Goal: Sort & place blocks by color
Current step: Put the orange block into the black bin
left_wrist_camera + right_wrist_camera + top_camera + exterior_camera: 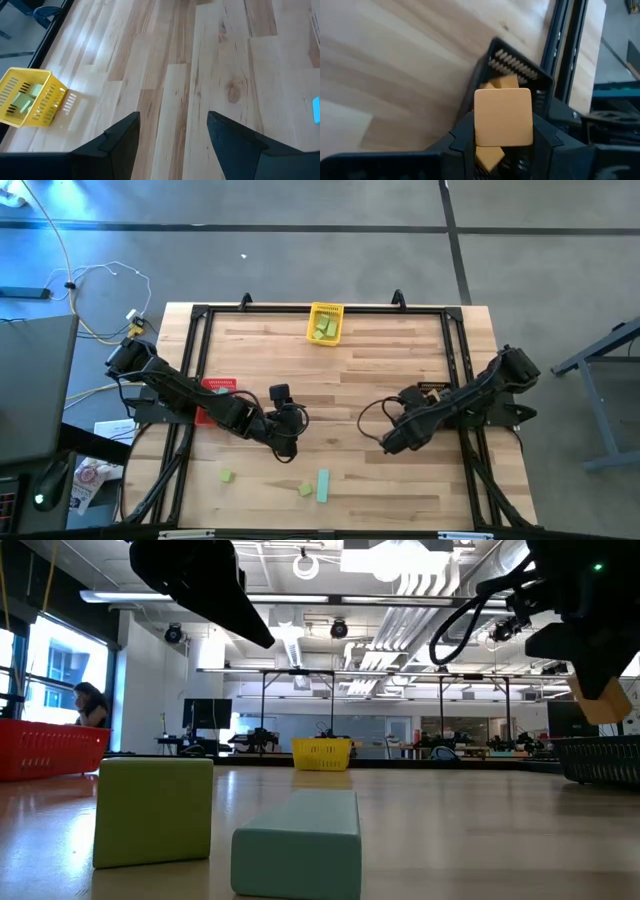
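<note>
Nearest to the low camera, a light green block (pixel 153 810) and a teal bar (pixel 297 841) lie on the table (pixel 380 370), and a second green cube (pixel 227 476) sits near them, so I judge three blocks are left, while the yellow bin (pixel 325 323) already holds green ones. At mid-table the left gripper (pixel 172 135) hangs half open and empty. To its right, the right gripper (pixel 503 135) pinches an orange block (pixel 503 116) near the black bin (pixel 516 65), where other orange pieces show.
</note>
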